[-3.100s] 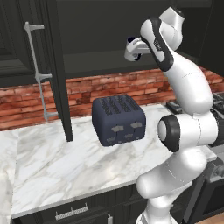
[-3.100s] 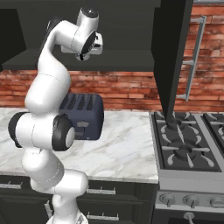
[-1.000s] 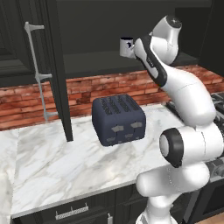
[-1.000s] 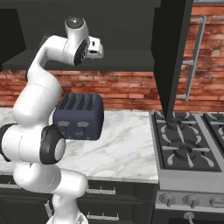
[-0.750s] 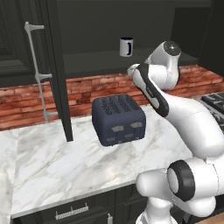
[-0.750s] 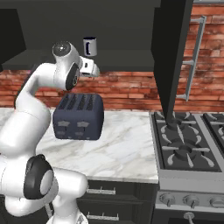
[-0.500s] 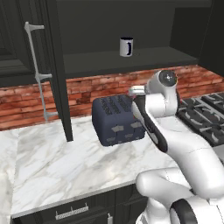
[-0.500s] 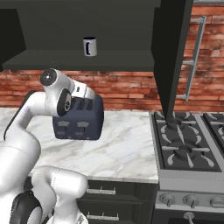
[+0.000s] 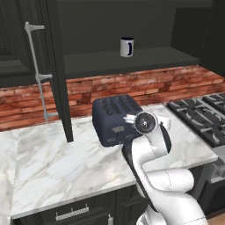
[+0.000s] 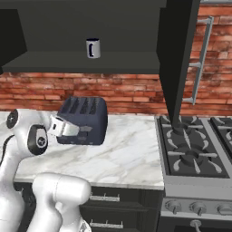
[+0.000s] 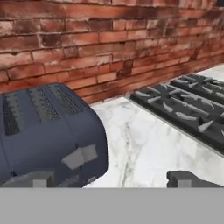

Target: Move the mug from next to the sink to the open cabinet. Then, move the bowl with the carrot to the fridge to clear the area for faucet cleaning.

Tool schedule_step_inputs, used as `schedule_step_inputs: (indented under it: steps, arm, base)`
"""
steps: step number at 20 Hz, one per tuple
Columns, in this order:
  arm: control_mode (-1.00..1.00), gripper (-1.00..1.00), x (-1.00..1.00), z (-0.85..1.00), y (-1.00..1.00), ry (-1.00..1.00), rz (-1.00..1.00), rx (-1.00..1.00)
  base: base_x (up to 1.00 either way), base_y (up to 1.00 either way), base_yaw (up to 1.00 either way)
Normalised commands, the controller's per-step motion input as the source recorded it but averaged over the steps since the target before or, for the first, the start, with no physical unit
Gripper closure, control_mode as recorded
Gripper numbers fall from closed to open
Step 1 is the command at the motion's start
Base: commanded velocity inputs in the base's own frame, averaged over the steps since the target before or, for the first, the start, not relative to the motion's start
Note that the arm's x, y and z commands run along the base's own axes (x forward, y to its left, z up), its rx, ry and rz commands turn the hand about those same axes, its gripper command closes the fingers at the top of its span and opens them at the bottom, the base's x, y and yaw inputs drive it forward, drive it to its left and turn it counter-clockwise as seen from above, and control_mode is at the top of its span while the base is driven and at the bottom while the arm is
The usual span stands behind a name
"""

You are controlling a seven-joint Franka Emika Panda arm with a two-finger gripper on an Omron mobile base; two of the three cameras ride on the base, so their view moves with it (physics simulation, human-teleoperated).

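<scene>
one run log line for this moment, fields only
mug: upright on open cabinet shelf, free | gripper: open, empty, low over counter beside toaster | bowl step: not yet done

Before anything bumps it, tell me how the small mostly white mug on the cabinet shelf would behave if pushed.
The small mostly white mug stands upright on the flat shelf of the dark open cabinet, so a low push would probably slide it. It looks taller than wide, so a push near the rim might tip it. Its glossy side looks rigid, likely slippery for the fingers.
</scene>
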Motion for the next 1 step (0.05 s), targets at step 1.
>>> schedule_step_inputs:
  steps: [1]
  arm:
    - [-1.00, -1.00, -1.00, -1.00, 0.01, -0.13, -0.21, -0.05]
  base:
    - [0.00, 0.00, 0.00]
